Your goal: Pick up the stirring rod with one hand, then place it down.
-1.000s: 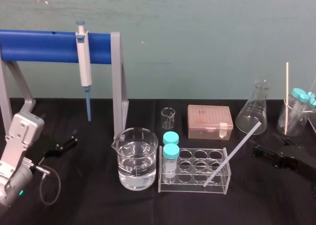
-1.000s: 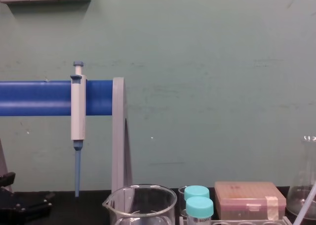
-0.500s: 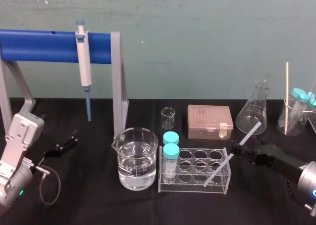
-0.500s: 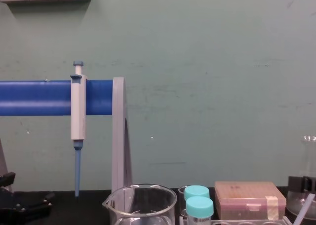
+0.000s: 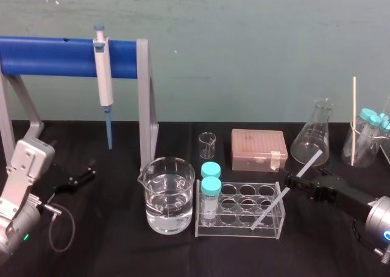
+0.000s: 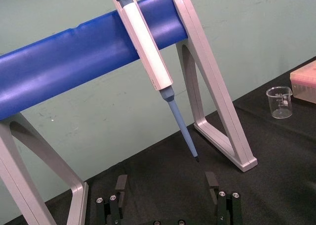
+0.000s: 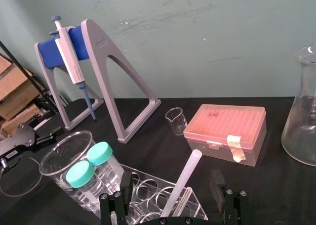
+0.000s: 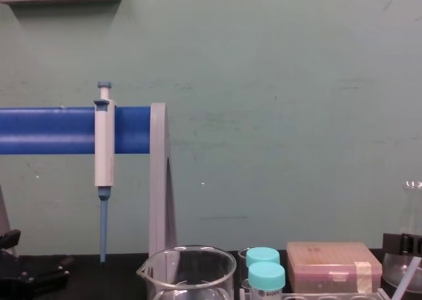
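The stirring rod is a whitish translucent stick that leans in the clear tube rack, its top pointing toward the flask. My right gripper is at the rod's upper half and is open. In the right wrist view the rod rises between the two black fingers with a gap on each side. The chest view catches the rod's top at the lower right edge. My left gripper rests open on the table at the left, under the blue stand, with its fingers spread wide.
A beaker of water and two teal-capped tubes stand left of the rod. Behind the rack are a small beaker, a pink tip box and a conical flask. A white pipette hangs on the blue stand.
My right gripper came in from the right along the table until its open fingers stood around the rod, then nearly stopped. The rod and the left arm have not moved.
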Controlling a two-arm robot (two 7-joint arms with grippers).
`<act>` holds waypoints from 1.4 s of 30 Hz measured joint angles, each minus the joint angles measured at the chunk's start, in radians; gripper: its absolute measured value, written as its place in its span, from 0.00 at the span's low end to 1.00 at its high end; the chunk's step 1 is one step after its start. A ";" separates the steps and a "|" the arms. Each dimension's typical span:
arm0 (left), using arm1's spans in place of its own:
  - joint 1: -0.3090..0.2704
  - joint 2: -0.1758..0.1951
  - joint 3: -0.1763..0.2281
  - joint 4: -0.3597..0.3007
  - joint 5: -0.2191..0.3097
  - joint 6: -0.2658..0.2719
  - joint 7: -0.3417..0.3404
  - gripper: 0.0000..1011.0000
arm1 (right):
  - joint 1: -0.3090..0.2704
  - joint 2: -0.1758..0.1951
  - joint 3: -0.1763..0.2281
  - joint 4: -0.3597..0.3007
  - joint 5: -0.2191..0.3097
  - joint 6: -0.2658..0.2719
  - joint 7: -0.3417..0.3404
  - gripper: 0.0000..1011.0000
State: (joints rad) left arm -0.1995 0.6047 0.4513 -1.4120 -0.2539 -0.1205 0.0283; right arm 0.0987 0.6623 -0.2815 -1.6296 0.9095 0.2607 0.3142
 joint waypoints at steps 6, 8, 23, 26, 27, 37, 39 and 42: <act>0.000 0.000 0.000 0.000 0.000 0.000 0.000 0.99 | 0.000 -0.001 0.000 0.001 0.000 0.001 0.001 0.99; 0.000 0.000 0.000 0.000 0.000 0.000 0.000 0.99 | 0.000 -0.002 0.001 0.001 0.000 0.001 0.002 0.94; 0.000 0.000 0.000 0.000 0.000 0.000 0.000 0.99 | 0.001 -0.003 0.002 0.002 0.000 0.002 0.005 0.51; 0.000 0.000 0.000 0.000 0.000 0.000 0.000 0.99 | 0.001 -0.003 0.002 0.002 0.000 0.002 0.006 0.43; 0.000 0.000 0.000 0.000 0.000 0.000 0.000 0.99 | 0.001 -0.004 0.002 0.002 0.001 0.002 0.006 0.39; 0.000 0.000 0.000 0.000 0.000 0.000 0.000 0.99 | 0.001 -0.004 0.002 0.002 0.001 0.003 0.007 0.09; 0.000 0.000 0.000 0.000 0.000 0.000 0.000 0.99 | 0.001 -0.004 0.002 0.002 0.001 0.003 0.007 0.07; 0.000 0.000 0.000 0.000 0.000 0.000 0.000 0.99 | 0.001 -0.004 0.002 0.002 0.001 0.003 0.007 0.07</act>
State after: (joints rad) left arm -0.1995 0.6047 0.4514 -1.4120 -0.2538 -0.1205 0.0283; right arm 0.0998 0.6585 -0.2793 -1.6273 0.9106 0.2635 0.3210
